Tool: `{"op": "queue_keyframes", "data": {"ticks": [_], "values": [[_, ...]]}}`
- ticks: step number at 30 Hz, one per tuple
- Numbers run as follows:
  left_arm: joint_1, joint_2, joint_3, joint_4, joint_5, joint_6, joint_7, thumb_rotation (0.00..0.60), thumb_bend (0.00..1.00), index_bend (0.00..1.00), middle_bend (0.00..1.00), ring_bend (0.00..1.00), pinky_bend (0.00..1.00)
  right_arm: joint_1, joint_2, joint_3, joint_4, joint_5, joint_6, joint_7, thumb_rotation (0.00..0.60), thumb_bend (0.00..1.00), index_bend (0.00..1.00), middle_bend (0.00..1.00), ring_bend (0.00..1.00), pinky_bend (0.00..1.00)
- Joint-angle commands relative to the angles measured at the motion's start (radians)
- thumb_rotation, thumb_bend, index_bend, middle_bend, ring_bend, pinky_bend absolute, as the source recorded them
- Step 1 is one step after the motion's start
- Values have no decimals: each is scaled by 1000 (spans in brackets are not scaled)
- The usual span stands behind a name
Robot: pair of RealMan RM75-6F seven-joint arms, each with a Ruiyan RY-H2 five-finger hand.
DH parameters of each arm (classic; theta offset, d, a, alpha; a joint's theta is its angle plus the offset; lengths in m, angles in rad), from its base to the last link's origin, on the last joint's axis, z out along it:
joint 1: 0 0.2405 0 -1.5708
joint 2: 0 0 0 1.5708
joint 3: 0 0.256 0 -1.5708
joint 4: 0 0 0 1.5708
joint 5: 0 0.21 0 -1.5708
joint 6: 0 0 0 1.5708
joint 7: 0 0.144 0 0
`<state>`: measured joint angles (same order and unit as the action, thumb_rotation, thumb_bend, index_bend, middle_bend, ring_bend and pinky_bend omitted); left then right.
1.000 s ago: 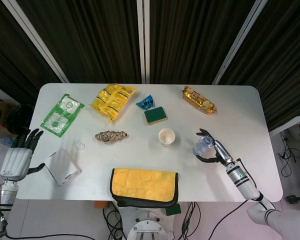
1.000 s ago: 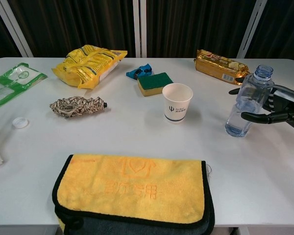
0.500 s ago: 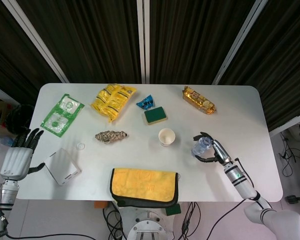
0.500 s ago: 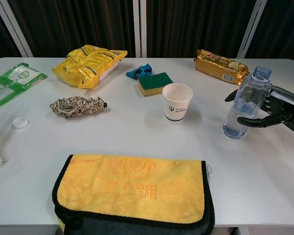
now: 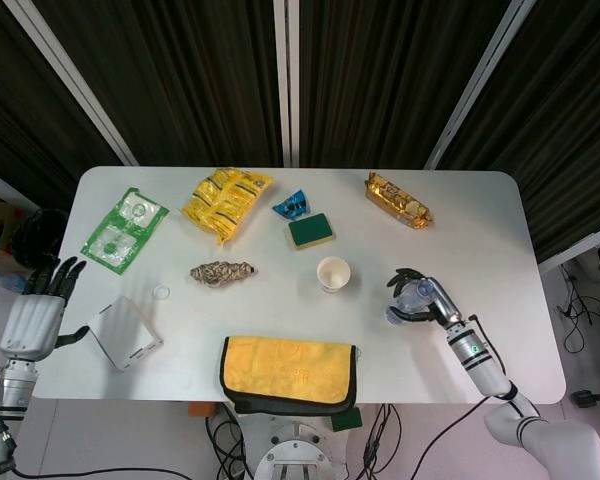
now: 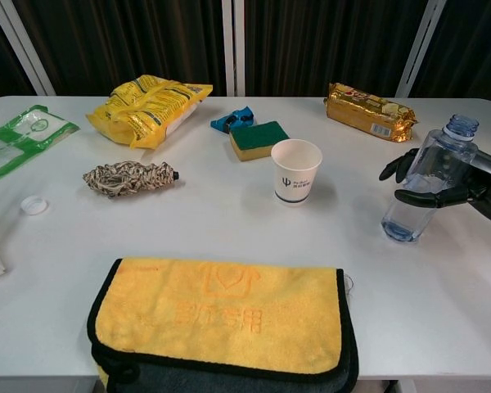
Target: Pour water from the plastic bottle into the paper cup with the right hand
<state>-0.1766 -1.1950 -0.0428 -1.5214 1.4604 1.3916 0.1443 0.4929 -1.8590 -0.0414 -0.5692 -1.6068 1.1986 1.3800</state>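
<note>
Plastic bottle [image 6: 430, 190] gripped by the right robot hand [image 6: 454, 184], uncapped, tilted a bit, near the bench's [image 6: 229, 237] right side.

Left robot hand [image 5: 35, 310] is seen off the left edge, fingers spread, nothing held. The paper cup [image 6: 296, 170] is parked upright mid-bench, well apart from the bottle.

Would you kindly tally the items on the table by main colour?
Yellow or gold: 3 (yellow packet, gold packet, towel)
Green: 2 (green bag, sponge)
White: 3 (paper cup, cap, box)
Blue: 1 (wrapper)
Clear: 1 (plastic bottle)
Brown: 1 (bundle)
Total: 11
</note>
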Motion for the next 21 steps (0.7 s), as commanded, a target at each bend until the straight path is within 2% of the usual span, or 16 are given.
{"op": "queue_keyframes", "data": {"ticks": [1,11,16,21], "values": [[0,0,0,1,-1,-1,-2,600,87,71,69,22,128,-4,-3,8,1,7,7,-9,600,272,725,406,203,179],[0,-3,3,9,2,-2,-14,600,87,71,69,22,129,-13,2,51,-15,41,37,-78,600,329,756,512,326,330],[0,-4,3,11,1,-3,-17,600,87,72,69,22,129,-15,16,72,-35,55,54,-115,600,338,771,537,364,346],[1,-4,2,11,1,0,-19,600,87,72,69,22,130,-9,31,106,-52,83,52,-232,600,345,807,592,441,348]]}}
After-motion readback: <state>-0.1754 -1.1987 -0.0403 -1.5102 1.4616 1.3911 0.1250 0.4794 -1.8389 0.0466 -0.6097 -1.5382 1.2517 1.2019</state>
